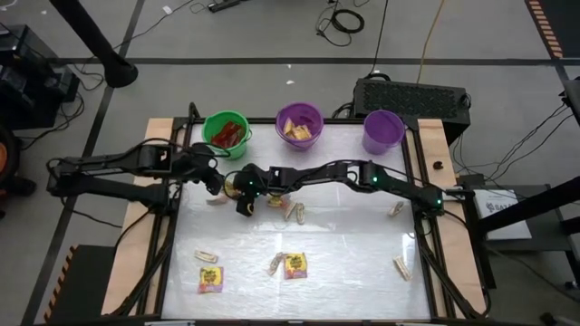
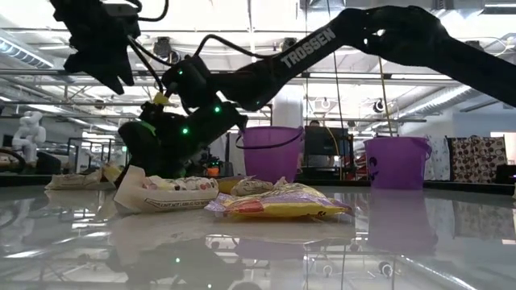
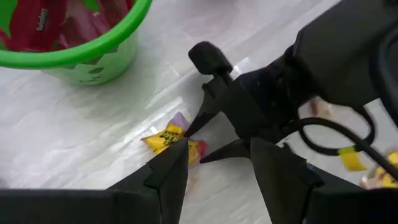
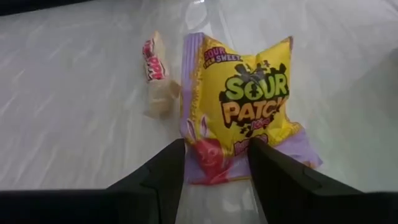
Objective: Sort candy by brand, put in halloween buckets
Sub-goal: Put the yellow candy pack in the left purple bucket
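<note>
A yellow candy packet (image 4: pixel 249 106) with dark print and purple ends lies flat on the table, with a small tan piece (image 4: pixel 155 74) beside it. My right gripper (image 4: pixel 216 149) is low over the packet, open, one finger on each side of its near end. The left wrist view shows this from farther off, with the packet (image 3: pixel 169 138) at the fingers' tips. My left gripper (image 3: pixel 217 158) hovers open close by, near the green bucket (image 1: pixel 227 132), and holds nothing. The purple bucket (image 1: pixel 299 122) and the lavender bucket (image 1: pixel 383 129) stand along the far edge. My right gripper's open fingers (image 4: pixel 168 168) stand on either side of the yellow packet's near end (image 4: pixel 214 163), slanting down from the table's right. Whether they touch it I cannot tell. The packet lies flat on the table.
Red packets fill the green bucket and yellow ones lie in the purple bucket. Loose candy lies toward the near edge: yellow packets (image 1: pixel 294 265) (image 1: pixel 210 279) and tan pieces (image 1: pixel 401 267) (image 1: pixel 206 256). Both arms meet at the table's far left.
</note>
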Available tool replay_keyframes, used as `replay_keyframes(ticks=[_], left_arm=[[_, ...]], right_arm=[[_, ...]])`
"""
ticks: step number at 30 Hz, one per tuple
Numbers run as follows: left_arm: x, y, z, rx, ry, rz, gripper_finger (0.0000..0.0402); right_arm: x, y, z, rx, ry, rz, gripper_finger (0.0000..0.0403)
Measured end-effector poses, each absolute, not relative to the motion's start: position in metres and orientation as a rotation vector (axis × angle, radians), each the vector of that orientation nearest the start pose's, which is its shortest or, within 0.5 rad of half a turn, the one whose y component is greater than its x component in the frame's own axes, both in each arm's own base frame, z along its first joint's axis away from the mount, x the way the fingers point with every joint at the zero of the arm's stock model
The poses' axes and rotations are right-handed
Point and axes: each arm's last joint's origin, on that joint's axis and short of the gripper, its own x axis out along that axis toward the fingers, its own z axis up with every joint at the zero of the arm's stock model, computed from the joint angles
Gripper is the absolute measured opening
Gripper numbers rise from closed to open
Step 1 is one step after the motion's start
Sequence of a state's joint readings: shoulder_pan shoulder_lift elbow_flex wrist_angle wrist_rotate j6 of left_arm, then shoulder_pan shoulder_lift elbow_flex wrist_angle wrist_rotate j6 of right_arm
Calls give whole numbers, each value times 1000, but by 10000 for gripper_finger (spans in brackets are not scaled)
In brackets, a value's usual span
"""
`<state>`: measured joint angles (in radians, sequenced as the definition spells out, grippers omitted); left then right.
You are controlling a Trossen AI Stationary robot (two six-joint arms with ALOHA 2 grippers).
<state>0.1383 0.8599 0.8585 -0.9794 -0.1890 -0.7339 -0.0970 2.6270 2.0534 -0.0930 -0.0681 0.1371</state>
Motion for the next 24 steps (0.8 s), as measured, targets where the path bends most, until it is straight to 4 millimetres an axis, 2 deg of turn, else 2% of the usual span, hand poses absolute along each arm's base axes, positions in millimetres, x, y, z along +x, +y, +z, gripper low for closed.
replay_keyframes(ticks=[3,5,11,14,18,22,24], left_arm=[[148,26,280,-621,867,646,180],[150,26,278,-604,885,642,180],[150,27,278,-580,880,663,180],[150,28,278,-564,872,681,180],[150,28,278,-523,879,673,180],[150,29,278,-497,863,709,180],[150,29,278,-491,859,718,180]], right_arm=[[558,-48,88,179,729,-90,160],[555,-46,90,182,773,-94,136],[548,-33,100,194,850,-75,17],[544,-29,115,202,857,-61,12],[537,-29,147,206,848,-68,3],[522,-42,206,167,811,-79,3],[509,-50,229,139,828,-94,1]])
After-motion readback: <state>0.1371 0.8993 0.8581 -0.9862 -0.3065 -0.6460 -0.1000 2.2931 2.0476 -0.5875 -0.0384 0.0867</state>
